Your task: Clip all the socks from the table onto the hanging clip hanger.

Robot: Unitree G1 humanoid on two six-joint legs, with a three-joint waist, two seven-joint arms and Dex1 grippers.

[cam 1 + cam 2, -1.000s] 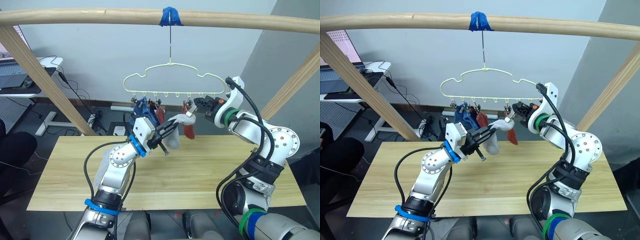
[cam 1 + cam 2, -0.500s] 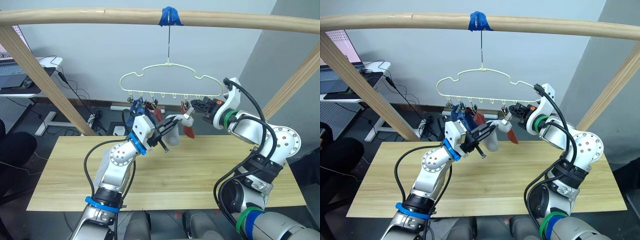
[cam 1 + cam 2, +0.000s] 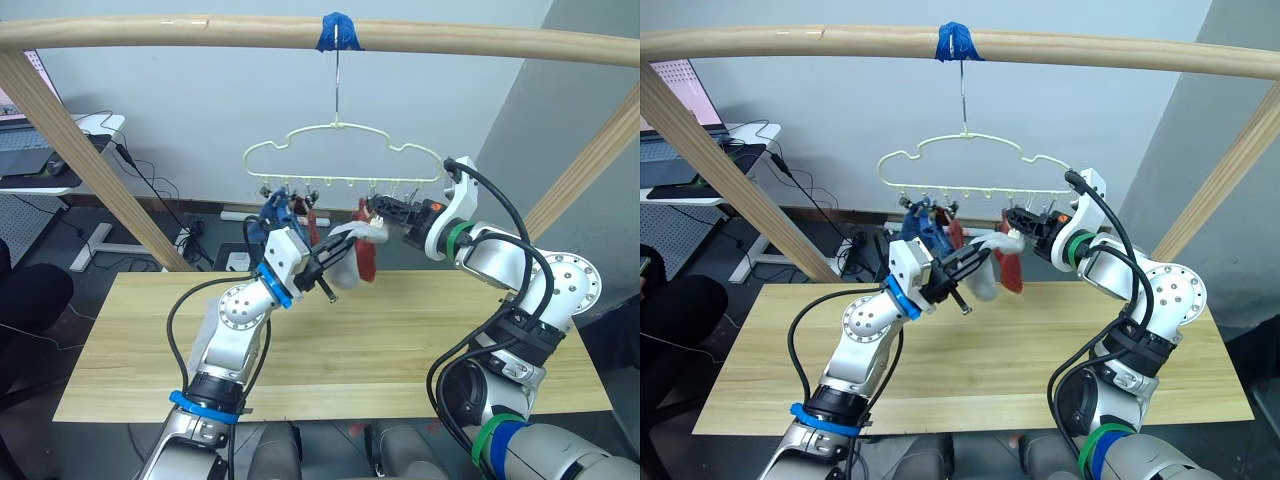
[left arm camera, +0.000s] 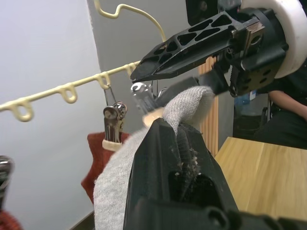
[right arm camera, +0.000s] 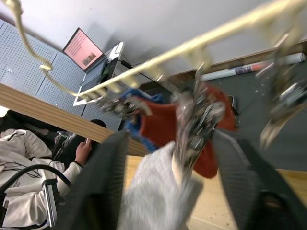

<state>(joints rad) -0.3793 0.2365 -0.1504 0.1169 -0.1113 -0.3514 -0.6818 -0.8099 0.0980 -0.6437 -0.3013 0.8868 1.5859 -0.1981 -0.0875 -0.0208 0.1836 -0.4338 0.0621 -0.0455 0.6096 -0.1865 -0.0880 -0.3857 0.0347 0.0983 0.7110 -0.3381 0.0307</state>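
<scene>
Left claw [image 3: 335, 268] pinching grey sock [image 3: 345, 262], holding it up just under clip hanger [image 3: 345, 158], above worktop [image 3: 400, 340]. Right claw [image 3: 378, 208] spread around a metal clip [image 5: 194, 122], touching sock's top edge. Blue and red socks hanging clipped.

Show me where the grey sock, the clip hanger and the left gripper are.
grey sock [image 4: 189, 103]: left wrist view, on its knit top edge.
clip hanger [image 3: 340, 126]: left eye view, top of its wavy outline below the hook.
left gripper [image 3: 330, 262]: left eye view, between its fingertips, shut on the grey sock.
</scene>
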